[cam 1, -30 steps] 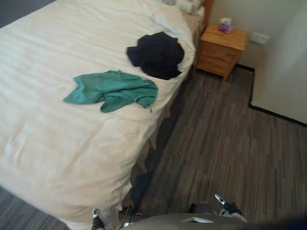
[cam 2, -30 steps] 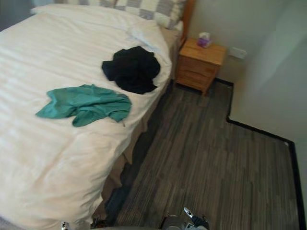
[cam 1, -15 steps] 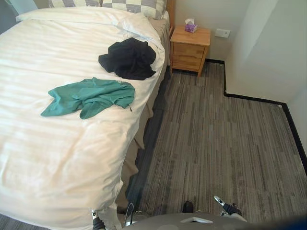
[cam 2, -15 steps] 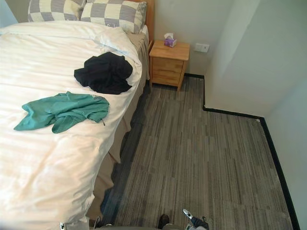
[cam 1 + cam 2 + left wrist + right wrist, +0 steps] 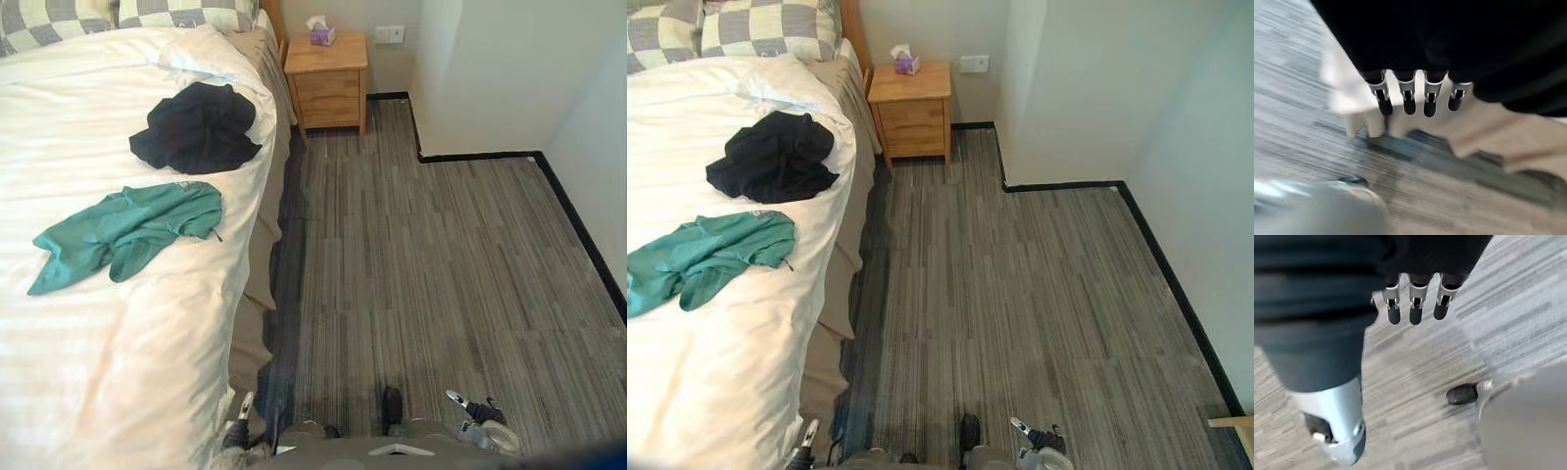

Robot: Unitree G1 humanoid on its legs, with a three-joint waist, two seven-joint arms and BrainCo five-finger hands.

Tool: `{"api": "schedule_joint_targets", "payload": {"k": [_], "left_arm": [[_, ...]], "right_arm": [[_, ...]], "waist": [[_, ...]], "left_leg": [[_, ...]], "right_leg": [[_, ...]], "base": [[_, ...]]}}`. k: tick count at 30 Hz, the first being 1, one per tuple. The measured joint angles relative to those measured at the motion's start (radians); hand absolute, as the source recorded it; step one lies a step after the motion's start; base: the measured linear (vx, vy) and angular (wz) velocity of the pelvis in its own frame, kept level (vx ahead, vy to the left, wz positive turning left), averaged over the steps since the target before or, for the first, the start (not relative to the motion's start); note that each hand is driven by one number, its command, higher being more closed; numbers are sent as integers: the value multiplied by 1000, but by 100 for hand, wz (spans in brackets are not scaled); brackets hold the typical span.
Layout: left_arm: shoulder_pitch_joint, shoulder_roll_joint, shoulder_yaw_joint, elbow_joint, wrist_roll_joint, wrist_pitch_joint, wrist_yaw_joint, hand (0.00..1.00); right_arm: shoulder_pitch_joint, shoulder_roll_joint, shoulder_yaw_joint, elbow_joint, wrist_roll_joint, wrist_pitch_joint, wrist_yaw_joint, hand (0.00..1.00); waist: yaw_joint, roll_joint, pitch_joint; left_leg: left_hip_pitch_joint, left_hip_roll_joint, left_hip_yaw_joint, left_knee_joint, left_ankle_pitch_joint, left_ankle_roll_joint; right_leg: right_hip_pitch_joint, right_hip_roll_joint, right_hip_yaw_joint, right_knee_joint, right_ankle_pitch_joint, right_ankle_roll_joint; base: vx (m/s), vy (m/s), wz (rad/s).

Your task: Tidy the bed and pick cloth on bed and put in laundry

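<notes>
Left hand (image 5: pixel 1409 98): hangs low beside the near corner of the bed (image 5: pixel 98 372), fingers straight and loose, holding nothing.
Right hand (image 5: pixel 1415 309): hangs over the floor (image 5: pixel 441 264), fingers relaxed, thumb apart, empty.
Green cloth (image 5: pixel 127 235): crumpled on the duvet, close to the bed's floor-side edge, about midway along it.
Black cloth (image 5: pixel 196 127): bunched near the same edge, further toward the head, apart from the green one.
Bed: white duvet fairly smooth; checked pillows (image 5: pixel 176 12) at the head.
Beyond: wooden nightstand (image 5: pixel 328 73) by the head corner, with a tissue box (image 5: pixel 318 31) on top.
Done: by the look of it, no cloth collected yet.
Left: reach over the edge, take each cloth, carry both to the laundry, then straighten the duvet.
</notes>
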Motion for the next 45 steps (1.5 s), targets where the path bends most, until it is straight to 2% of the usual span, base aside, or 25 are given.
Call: {"api": "schedule_joint_targets", "payload": {"k": [6, 7, 13, 17, 19, 22, 24, 26, 27, 28, 29, 30, 31, 32, 33, 34, 35, 36, 37, 38, 39, 40, 41, 43, 45], "left_arm": [[-41, -14, -48, 20, 34, 1, -15, 0], [-57, 18, -46, 76, 31, 6, -14, 0], [-57, 17, -36, 76, 30, 4, -11, 0], [-57, -3, 49, 65, 24, -3, 13, 0], [-51, -21, 93, 35, 4, -12, 35, 0], [-38, -39, 130, 3, -19, -25, 62, 0], [-35, -49, 141, -13, -1, -33, 77, 0], [-33, -51, 162, -30, 33, -33, 77, 0], [-31, -46, 170, -52, 34, -34, 76, 0], [-32, -49, 181, -59, 39, -35, 77, 0], [-36, -64, 206, -84, 48, -34, 78, 0], [-35, -79, 216, -95, 50, -37, 78, 0], [-35, -79, 218, -104, 50, -38, 79, 0], [-35, -85, 212, -119, 52, -37, 79, 0], [-35, -85, 204, -121, 56, -37, 79, 0], [-36, -84, 197, -122, 57, -38, 79, 0], [-38, -82, 188, -129, 68, -39, 77, 0], [-38, -83, 184, -131, 72, -40, 75, 0], [-38, -83, 179, -131, 72, -41, 75, 0], [-39, -83, 169, -132, 73, -42, 74, 0], [-39, -82, 159, -132, 74, -42, 74, 0], [-43, -68, 147, -132, 90, -41, 73, 0], [-45, -64, 144, -133, 99, -41, 73, 0], [-49, -54, 142, -139, 100, -31, 66, 0], [-48, -45, 119, -133, 101, -21, 61, 0]], "right_arm": [[-12, 8, 0, 31, 0, 0, 12, 0], [-17, 36, 19, 41, 1, 0, 13, 0], [-16, 38, 13, 39, 2, -2, 13, 0], [-14, 40, -10, 28, 7, -3, 12, 0], [-9, 45, -24, 5, 16, -3, 12, 0], [-2, 46, -27, 1, 23, -2, 13, 0], [-2, 45, -35, 1, 20, -2, 13, 0], [-3, 53, -34, -1, 13, -3, 14, 0], [-5, 63, -26, -10, 3, -3, 15, 0], [-5, 63, -19, -14, 2, -4, 15, 0], [-2, 58, -6, -33, 1, -4, 15, 0], [1, 56, 3, -48, 2, -4, 14, 0], [-2, 54, 10, -53, 2, -4, 13, 0], [-3, 51, 19, -56, 1, -4, 13, 0], [-6, 52, 19, -59, 1, -4, 13, 0], [-7, 53, 19, -59, 1, -4, 13, 0], [-12, 57, 19, -59, 1, -4, 13, 0], [-14, 58, 19, -66, 1, -4, 12, 0], [-11, 59, 19, -71, 1, -3, 12, 0], [-11, 59, 19, -72, 1, -3, 11, 0], [-9, 59, 19, -72, 0, -3, 9, 0], [-5, 62, 21, -71, 0, -2, 7, 0], [-7, 71, 24, -74, -1, -2, 5, 0], [-7, 101, 24, -80, -23, -2, 7, 0], [-7, 108, 20, -84, -39, -2, 11, 0]], "waist": [[-6, -29, -14], [-31, -89, -32], [-31, -90, -19], [-27, -90, -10], [-8, -86, 8], [5, -89, 9], [20, -88, 10], [26, -97, 14], [27, -115, 26], [27, -118, 29], [27, -105, 39], [29, -87, 50], [39, -92, 56], [57, -88, 52], [58, -88, 52], [58, -89, 52], [60, -94, 55], [61, -94, 55], [61, -93, 55], [64, -91, 54], [68, -88, 51], [77, -102, 43], [74, -109, 42], [85, -130, 34], [91, -136, 31]], "left_leg": [[51, -2, -39, -15, 14, -10], [66, -11, -101, -56, 20, -8], [62, -14, -106, -58, 21, -5], [25, -24, -115, -70, 36, 6], [6, -28, -134, -70, 39, 9], [-5, -27, -163, -71, 39, 8], [-7, -22, -161, -56, 29, -8], [-33, -16, -142, 47, 1, -48], [-94, -6, -112, 219, -13, -65], [-134, 6, -103, 319, -14, -66], [-217, 46, -100, 535, -2, -58], [-274, 93, -77, 696, 46, -54], [-301, 113, -57, 757, 52, -46], [-321, 130, -34, 770, 11, -40], [-345, 129, -24, 730, -31, -39], [-358, 124, -24, 692, -42, -40], [-368, 105, -18, 575, -46, -43], [-376, 87, -13, 445, -32, -48], [-379, 79, -10, 383, -16, -44], [-386, 65, -11, 270, 29, -46], [-383, 54, -16, 201, 121, -28], [-355, 17, 10, 173, 138, 29], [-356, 12, 25, 174, 131, 40], [-341, 9, 81, 217, 107, 92], [-270, -3, 109, 193, 64, 89]], "right_leg": [[48, 4, -6, -7, 0, 0], [38, 4, -5, -8, -12, 2], [35, 0, -10, -8, -11, 2], [2, -15, -36, -5, -11, 5], [-3, -22, -61, -1, -14, 9], [-2, -28, -98, -2, -31, 18], [3, -27, -104, -1, -43, 16], [30, -33, -105, -1, -68, 15], [48, -47, -105, 2, -89, 16], [53, -50, -106, 10, -103, 10], [61, -45, -107, 42, -132, 2], [84, -38, -98, 64, -155, -9], [94, -39, -87, 72, -166, -13], [100, -50, -61, 94, -185, -11], [105, -67, -49, 103, -192, -9], [104, -79, -45, 103, -191, -5], [103, -106, -29, 108, -196, 21], [105, -131, -21, 110, -209, 42], [106, -141, -16, 111, -216, 52], [111, -163, -8, 113, -231, 76], [118, -175, -1, 113, -247, 101], [123, -205, 5, 112, -255, 115], [120, -212, 4, 114, -250, 110], [120, -235, 3, 158, -242, 100], [93, -255, 31, 261, -239, 103]], "base": [[57, 35, 0], [0, 0, 0], [0, 0, 1], [-1, 16, 16], [18, 33, 26], [61, 29, 37], [115, 27, 24], [128, 25, 15], [42, -22, 7], [42, -46, 2], [91, -25, -7], [127, 17, -12], [211, 72, -37], [256, 97, -51], [270, 99, -51], [319, 158, -38], [323, 201, -27], [270, 177, -24], [242, 186, -19], [276, 227, -18], [449, 351, -22], [398, 286, -14], [395, 237, -14], [394, 182, -21], [351, 157, -60]]}}
